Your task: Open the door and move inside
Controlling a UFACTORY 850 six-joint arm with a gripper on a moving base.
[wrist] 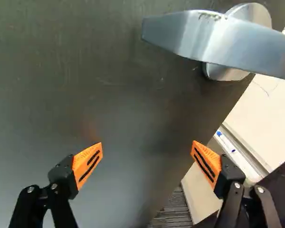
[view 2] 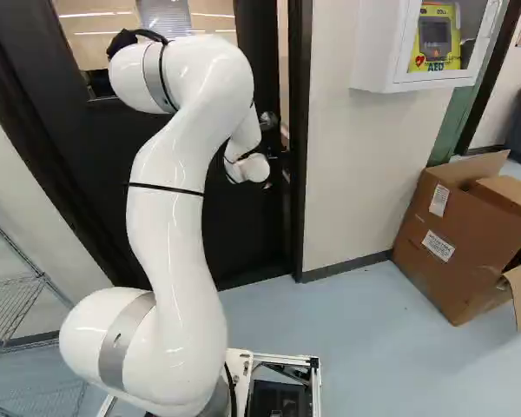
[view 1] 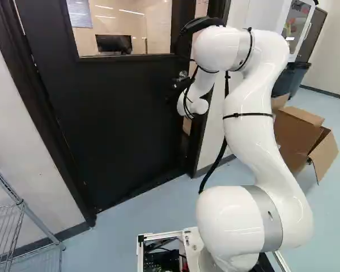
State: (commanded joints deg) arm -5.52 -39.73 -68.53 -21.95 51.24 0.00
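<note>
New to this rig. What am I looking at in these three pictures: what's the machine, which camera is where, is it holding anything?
The machine is a white robot arm on a wheeled-style moving base. Two pictures come from cameras on that base, behind the arm, one to each side. Both show the same dark door and the same cardboard box on the floor.

The third comes from the wrist, looking along the gripper. Its two fingers with orange pads stand apart, holding nothing. The metal door handle is ahead of them, not between them. The door stands ajar: a gap shows past its edge.
</note>
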